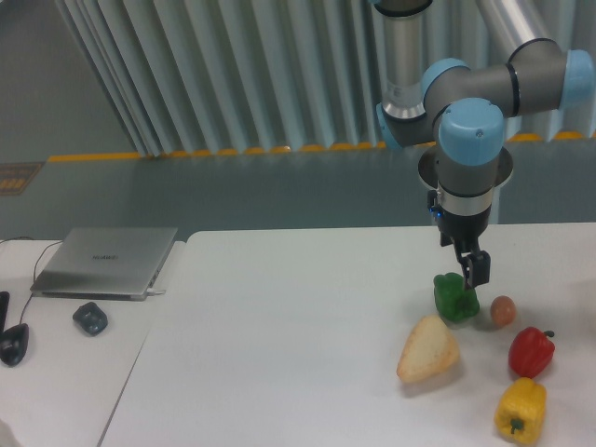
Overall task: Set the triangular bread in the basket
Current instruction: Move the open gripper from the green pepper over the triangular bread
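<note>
The bread point(428, 350) lies untouched on the table point(279, 354), just in front of the green pepper point(454, 298) – pickup not yet begun. The jaws hang above the pepper, empty; whether spread, I cannot tell. Next: shift toward the bread, descend. No basket visible – laptop point(107, 262) lettering unreadable

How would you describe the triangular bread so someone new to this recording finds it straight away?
On the white table, look at the cluster of food at the right end, below the arm's tool. The triangular bread is the leftmost piece there, lying just below and left of the green pepper. It is the only pale tan wedge; its neighbours are glossy green, red and yellow peppers and a small brownish ball.
</note>
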{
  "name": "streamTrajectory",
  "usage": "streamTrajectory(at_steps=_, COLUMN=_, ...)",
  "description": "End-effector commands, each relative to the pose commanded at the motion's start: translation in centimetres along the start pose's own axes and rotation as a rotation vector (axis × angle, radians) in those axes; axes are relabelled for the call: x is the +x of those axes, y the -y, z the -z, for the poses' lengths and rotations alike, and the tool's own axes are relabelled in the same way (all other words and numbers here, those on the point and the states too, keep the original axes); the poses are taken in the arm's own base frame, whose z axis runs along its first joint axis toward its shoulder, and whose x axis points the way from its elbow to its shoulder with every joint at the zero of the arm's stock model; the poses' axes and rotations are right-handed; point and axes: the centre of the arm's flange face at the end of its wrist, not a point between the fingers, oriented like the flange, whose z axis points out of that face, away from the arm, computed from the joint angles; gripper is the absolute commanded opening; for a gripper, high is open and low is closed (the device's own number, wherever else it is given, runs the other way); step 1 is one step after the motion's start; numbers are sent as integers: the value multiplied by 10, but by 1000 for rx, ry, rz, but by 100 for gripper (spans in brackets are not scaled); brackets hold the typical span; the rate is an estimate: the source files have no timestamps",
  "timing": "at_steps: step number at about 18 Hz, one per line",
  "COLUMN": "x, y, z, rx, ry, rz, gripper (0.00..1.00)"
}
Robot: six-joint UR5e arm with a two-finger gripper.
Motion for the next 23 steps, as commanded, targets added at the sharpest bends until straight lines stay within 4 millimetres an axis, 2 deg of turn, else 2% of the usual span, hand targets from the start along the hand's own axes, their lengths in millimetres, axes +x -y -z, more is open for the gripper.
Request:
streamTrajectory(at_steps=8, x=-2, y=0, z=6, rx=5, ry=16, rz=-8, gripper=100)
streamTrajectory(at_steps=12, x=-2, y=6, z=6, rx=30, ry=89, rz=-3, gripper=100)
streamTrajectory(at_steps=15, x=5, y=3, z=-6, rx=40, ry=134, rz=23, gripper=100)
streamTrajectory(at_steps=21, x=1, y=4, z=-12, rx=97, ry=278, rz=137, gripper=100)
streamTrajectory(at_steps=23, x=0, y=9, z=-8, rx=133, ry=301, rz=289, gripper=100)
